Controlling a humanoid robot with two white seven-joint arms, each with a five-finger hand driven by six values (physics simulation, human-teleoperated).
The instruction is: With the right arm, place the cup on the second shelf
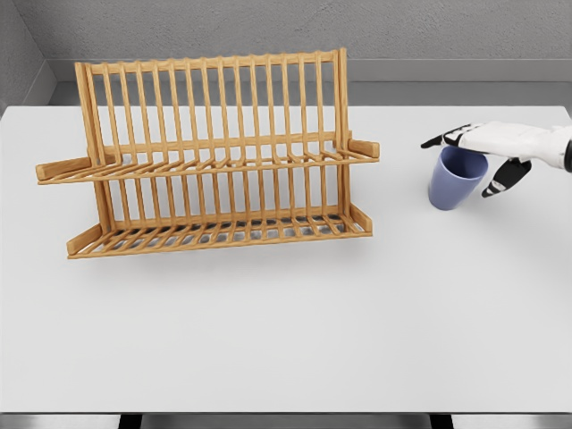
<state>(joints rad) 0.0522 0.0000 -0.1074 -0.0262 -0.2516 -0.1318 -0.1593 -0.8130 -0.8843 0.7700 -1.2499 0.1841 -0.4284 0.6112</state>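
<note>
White bench [286, 340] fills the near part of my view, bare right up to the rack. Beyond it, at the right, my right hand [500, 143] reaches in from the right edge and sits over the cup [454, 179], palm down, covering the far right part of its rim. The fingers [447, 139] stretch out leftward past the rim, and the thumb [505, 177] hangs down just beside the cup's right wall. They look spread rather than clamped, and I cannot tell whether any of them touch the cup. My left arm is out of sight.

The cup is a plain blue-violet tumbler with no handle, standing upright on the bench, mouth up, narrowing slightly toward its base. Its long axis is vertical, directly beneath my hand.

Well to the left stands the wooden rack [214, 152], with a lower shelf [219, 234] near the bench and an upper shelf [210, 163] above it. I judge the cup must travel leftward and up.
</note>
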